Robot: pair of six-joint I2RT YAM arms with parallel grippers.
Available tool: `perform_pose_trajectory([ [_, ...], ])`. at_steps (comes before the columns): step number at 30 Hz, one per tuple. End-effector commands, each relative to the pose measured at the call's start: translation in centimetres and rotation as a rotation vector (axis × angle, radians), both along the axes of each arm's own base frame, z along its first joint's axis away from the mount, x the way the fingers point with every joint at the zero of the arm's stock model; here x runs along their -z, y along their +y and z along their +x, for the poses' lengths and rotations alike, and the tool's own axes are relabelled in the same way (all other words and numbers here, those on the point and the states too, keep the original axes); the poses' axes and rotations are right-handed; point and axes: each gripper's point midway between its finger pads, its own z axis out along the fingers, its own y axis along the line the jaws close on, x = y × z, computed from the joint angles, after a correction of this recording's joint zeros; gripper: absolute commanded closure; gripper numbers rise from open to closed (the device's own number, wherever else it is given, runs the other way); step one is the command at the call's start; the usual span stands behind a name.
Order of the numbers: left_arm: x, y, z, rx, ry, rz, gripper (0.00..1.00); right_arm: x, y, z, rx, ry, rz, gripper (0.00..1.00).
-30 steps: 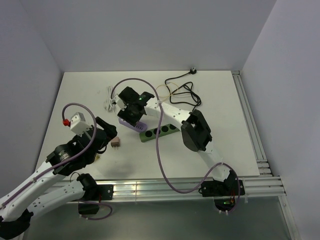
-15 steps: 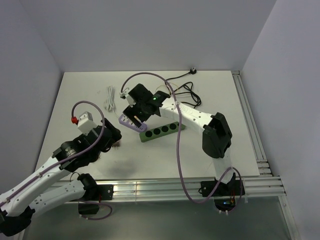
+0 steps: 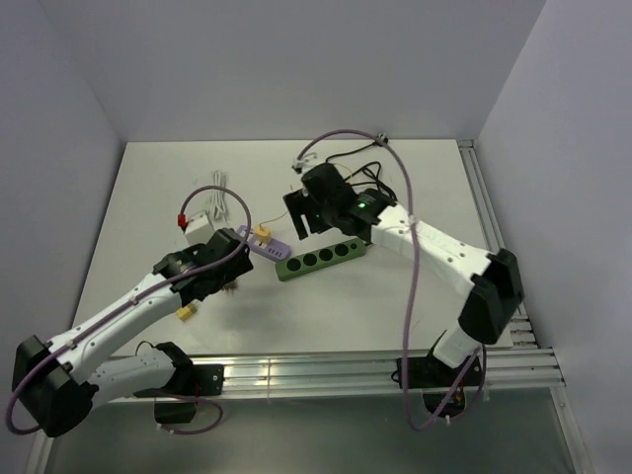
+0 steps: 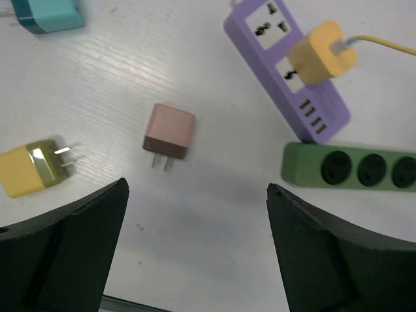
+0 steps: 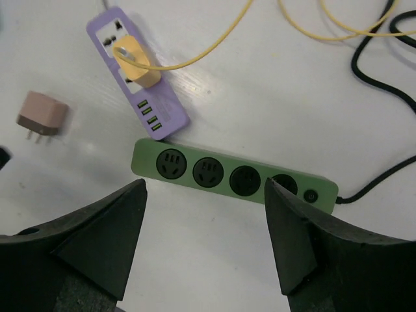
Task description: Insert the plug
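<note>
The yellow plug (image 5: 136, 62) sits in a socket of the purple power strip (image 5: 140, 81), its yellow cable running off to the back right. The top view shows the plug (image 3: 262, 235) on that strip (image 3: 271, 247). My right gripper (image 5: 205, 185) is open and empty, hanging over the table just behind the green power strip (image 5: 234, 175); from above it (image 3: 301, 222) is behind the strips. My left gripper (image 4: 197, 188) is open and empty, with a pink adapter (image 4: 169, 132) lying beyond its fingertips and the purple strip (image 4: 286, 65) at upper right.
A yellow adapter (image 4: 29, 169) and a teal adapter (image 4: 49, 13) lie left of the pink one. The green strip's black cable (image 3: 365, 183) coils at the back. A white cable (image 3: 219, 197) lies at back left. The aluminium rail (image 3: 296, 375) runs along the near edge.
My right gripper has opened, let go of the yellow plug in the purple strip and drawn back to the right. My left arm has come down, towards the pink adapter.
</note>
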Motion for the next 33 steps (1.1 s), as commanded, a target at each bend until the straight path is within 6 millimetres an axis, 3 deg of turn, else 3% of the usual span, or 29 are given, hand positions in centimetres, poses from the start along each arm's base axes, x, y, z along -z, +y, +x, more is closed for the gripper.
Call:
perform_pose_trajectory([
  [1, 1.3, 0.8, 1.3, 0.038, 0.044, 0.064, 0.08, -5.2, -0.8, -0.4, 0.077, -0.073, 0.227, 0.21],
  [5, 3.2, 1.8, 2.2, 0.032, 0.089, 0.063, 0.11, -6.5, -0.8, -3.1, 0.004, -0.052, 0.335, 0.22],
  [14, 7.1, 1.0, 2.8, 0.054, 0.175, 0.046, 0.18, -7.9, -0.9, -5.0, -0.077, -0.074, 0.39, 0.23],
  [33, 10.8, 2.3, 2.9, -0.008, 0.232, 0.134, 0.22, -7.6, -0.6, -5.5, -0.126, -0.087, 0.407, 0.24],
])
